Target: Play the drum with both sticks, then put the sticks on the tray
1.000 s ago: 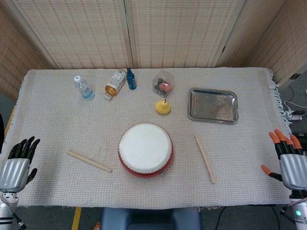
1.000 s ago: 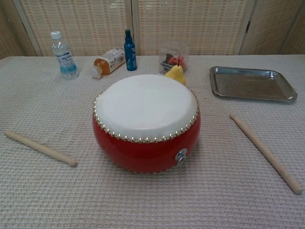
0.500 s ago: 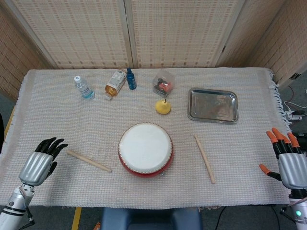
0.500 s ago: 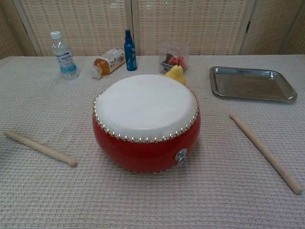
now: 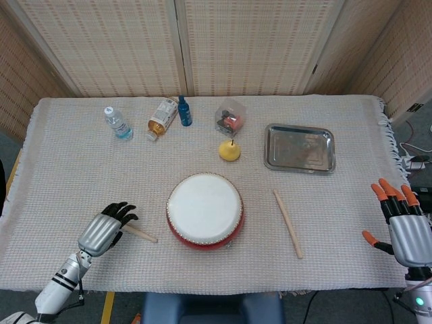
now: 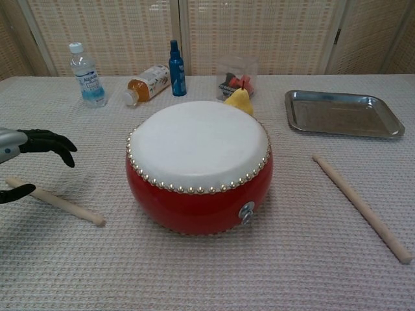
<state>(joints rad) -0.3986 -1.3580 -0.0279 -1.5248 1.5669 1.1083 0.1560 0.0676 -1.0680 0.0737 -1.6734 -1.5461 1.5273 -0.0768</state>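
A red drum (image 5: 204,210) (image 6: 200,162) with a white skin stands at the middle of the table. One wooden stick (image 6: 58,201) (image 5: 140,233) lies left of it, another stick (image 5: 288,223) (image 6: 360,205) lies right of it. My left hand (image 5: 104,230) (image 6: 29,155) hovers over the left stick with fingers spread, holding nothing. My right hand (image 5: 401,226) hangs open off the table's right edge, far from the right stick. The steel tray (image 5: 300,148) (image 6: 340,114) lies empty at the back right.
Along the back stand a water bottle (image 5: 117,123), a lying juice bottle (image 5: 161,117), a blue bottle (image 5: 183,111), a clear box (image 5: 230,117) and a yellow pear (image 5: 229,150). A woven cloth covers the table.
My left hand has moved right from the table's left edge to a spot over the left stick. My right hand has barely moved. Sticks and drum lie as before.
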